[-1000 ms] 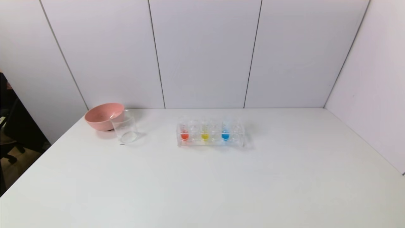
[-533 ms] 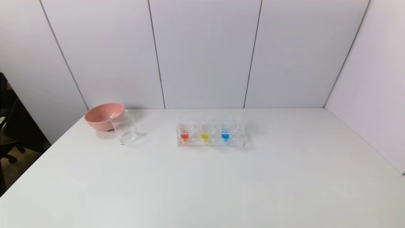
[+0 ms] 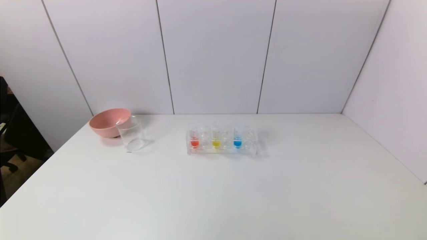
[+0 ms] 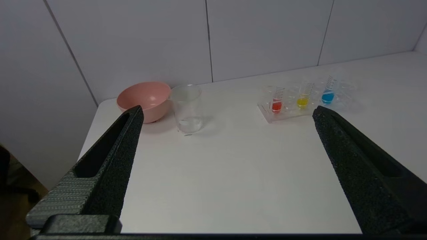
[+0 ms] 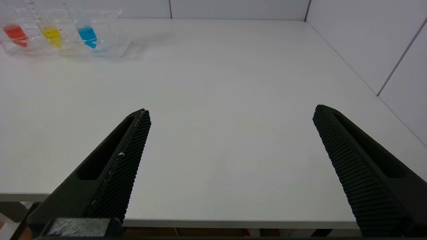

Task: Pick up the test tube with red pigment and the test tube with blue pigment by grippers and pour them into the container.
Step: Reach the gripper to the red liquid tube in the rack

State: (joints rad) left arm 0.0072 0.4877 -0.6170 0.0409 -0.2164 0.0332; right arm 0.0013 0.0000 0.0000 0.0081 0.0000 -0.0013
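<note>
The test tube with red pigment (image 3: 194,142) stands upright at the left end of a clear rack (image 3: 222,150) in the middle of the table. The test tube with blue pigment (image 3: 237,142) stands in the same rack toward its right end. The container (image 3: 131,136), a clear glass beaker, sits to the left of the rack. My left gripper (image 4: 228,111) hangs open and empty near the table's front edge, well short of the beaker (image 4: 187,108) and the tubes (image 4: 276,106). My right gripper (image 5: 232,111) is also open and empty at the front edge, far from the blue tube (image 5: 87,36). Neither gripper shows in the head view.
A pink bowl (image 3: 108,122) sits just behind and left of the beaker, touching or nearly touching it. A tube with yellow liquid (image 3: 216,143) stands between the red and blue ones. White walls close the back and right sides of the white table (image 3: 233,193).
</note>
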